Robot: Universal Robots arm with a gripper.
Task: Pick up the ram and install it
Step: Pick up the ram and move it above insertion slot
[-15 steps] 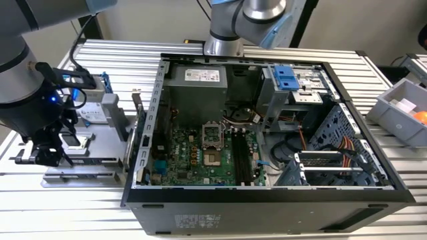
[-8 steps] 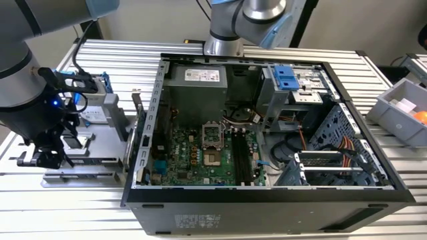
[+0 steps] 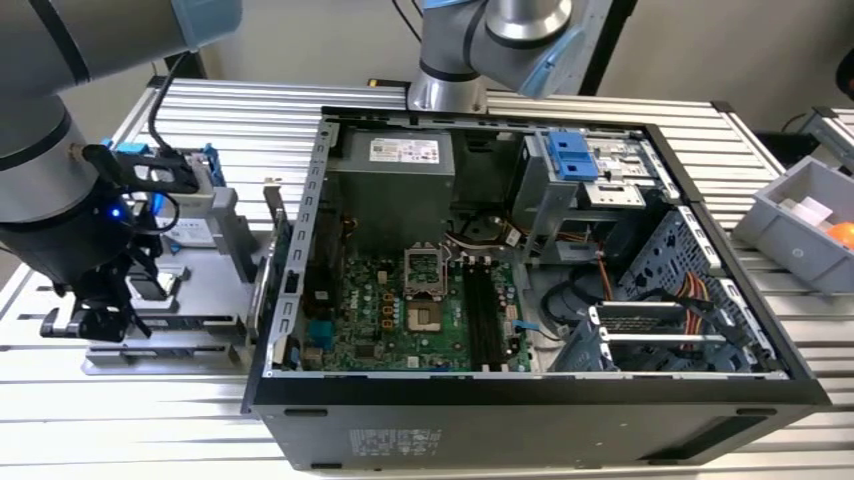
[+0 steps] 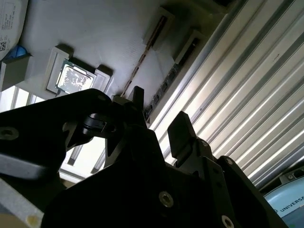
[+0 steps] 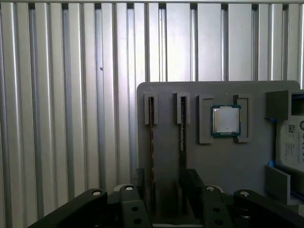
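Observation:
Two ram sticks stand on edge in the narrow slots of a grey holder (image 5: 223, 161): one ram (image 5: 151, 142) and a second ram (image 5: 182, 137) beside it. The second wrist view shows them as a thin stick (image 4: 142, 54) and a dark one with chips (image 4: 166, 80). My gripper (image 5: 165, 186) hangs just above them, open, with its black fingers (image 5: 139, 183) apart on either side of the sticks and nothing held. In the exterior view the gripper (image 3: 100, 322) is over the holder, at the exterior view's left of the open computer case (image 3: 534, 400). The motherboard's black memory slots (image 3: 483, 312) lie inside the case.
A square silver processor chip (image 5: 225, 119) sits in a recess of the holder next to the sticks. A hard drive with blue handles (image 3: 187, 195) stands at the holder's far end. A grey bin (image 3: 801, 215) sits at the exterior view's right on the ribbed metal table (image 5: 57, 95).

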